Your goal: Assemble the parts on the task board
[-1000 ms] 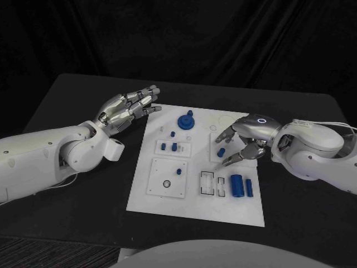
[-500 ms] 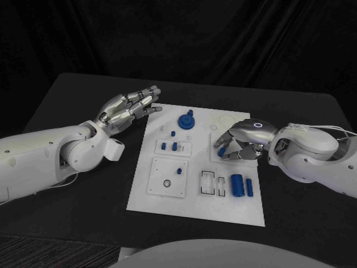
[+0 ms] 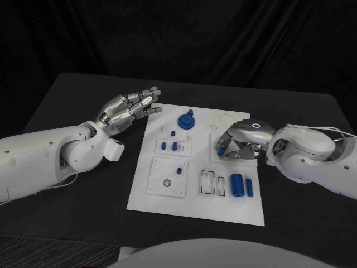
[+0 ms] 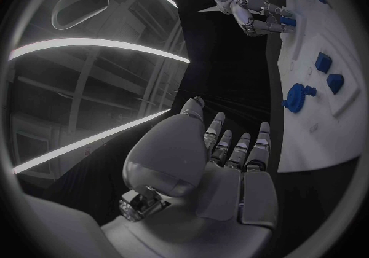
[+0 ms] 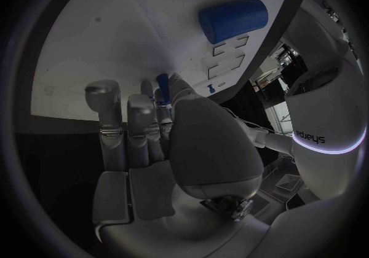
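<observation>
Flat white rectangular task board (image 3: 196, 207) at the middle of the black table (image 3: 74, 100), carrying small blue parts: a round knobbed piece (image 3: 186, 120) near the far edge, two blue cylinders (image 3: 241, 185) lying side by side toward the near right corner. Right hand (image 3: 239, 142) low over the board's right side, fingers curled around a small blue peg (image 3: 221, 151), partly hiding it. Left hand (image 3: 130, 109) raised beside the board's far left corner, fingers straight and slightly apart, holding nothing.

Black table (image 3: 74, 106) carrying the load here, white task board (image 3: 196, 202) lying flat on it, right at the table's middle.
</observation>
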